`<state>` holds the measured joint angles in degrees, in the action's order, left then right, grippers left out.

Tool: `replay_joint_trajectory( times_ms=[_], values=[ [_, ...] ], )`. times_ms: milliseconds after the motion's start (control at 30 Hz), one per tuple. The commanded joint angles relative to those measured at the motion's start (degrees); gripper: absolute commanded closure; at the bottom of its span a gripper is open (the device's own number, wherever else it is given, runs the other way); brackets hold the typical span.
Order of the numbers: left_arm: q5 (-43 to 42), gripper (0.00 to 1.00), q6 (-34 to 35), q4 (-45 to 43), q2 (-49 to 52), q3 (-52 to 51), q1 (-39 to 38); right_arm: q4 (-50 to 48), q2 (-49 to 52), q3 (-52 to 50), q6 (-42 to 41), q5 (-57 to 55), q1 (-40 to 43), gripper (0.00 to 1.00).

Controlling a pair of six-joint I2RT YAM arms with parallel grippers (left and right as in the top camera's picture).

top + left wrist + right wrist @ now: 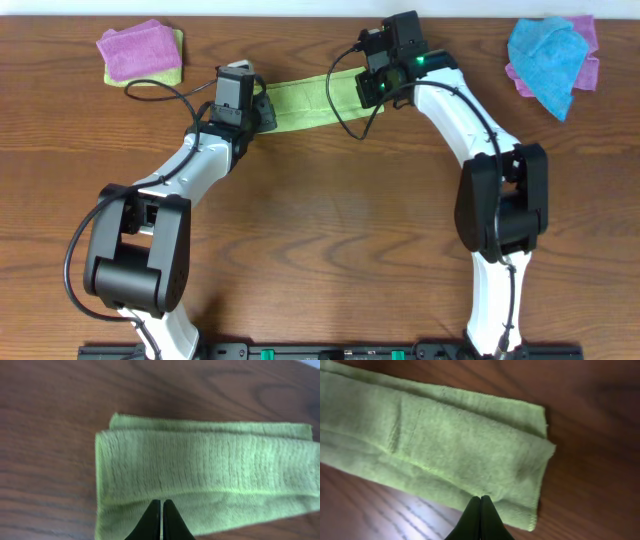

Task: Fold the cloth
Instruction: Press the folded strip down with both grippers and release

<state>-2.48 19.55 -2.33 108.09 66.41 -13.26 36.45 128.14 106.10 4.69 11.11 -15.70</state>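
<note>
You can't see either set of fingertips from overhead: the wrist housings and cables cover both ends of the cloth (310, 102), so only the middle of the strip shows. The cloth lies as a long folded strip at the far centre of the table (330, 230), between the two arms.

The wrist views fill in the ends. The left gripper (162, 510) is closed, tips together in the air above the strip, by its left end. The right gripper (481, 505) is closed the same way by the right end (neither has fabric between its tips). Each wrist view cuts the strip off at the frame edge.

Only overhead shows the pink cloth (140, 50) far left, lying on a yellow-green one, and the blue cloth (548, 58) far right.
</note>
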Motion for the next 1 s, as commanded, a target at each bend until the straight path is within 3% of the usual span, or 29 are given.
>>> replay_joint_trajectory(
  times_ms=[0, 733, 967],
  values=[
    [4.68, 0.94, -3.48, -1.92, 1.11, 0.98, -0.26, -1.09, 1.46, 0.74, 1.29, -2.75, 0.24, 0.99],
    [2.73, 0.94, -4.33, -4.68, 10.4, 1.01, -0.28, 0.04, 9.38, 0.7, -1.68, -2.1, -0.5, 0.99],
    [2.36, 0.94, -4.33, 1.6, 11.74, 0.98, -0.28, 4.15, 9.77, 0.7, -1.66, -2.14, -0.5, 0.99]
  ],
)
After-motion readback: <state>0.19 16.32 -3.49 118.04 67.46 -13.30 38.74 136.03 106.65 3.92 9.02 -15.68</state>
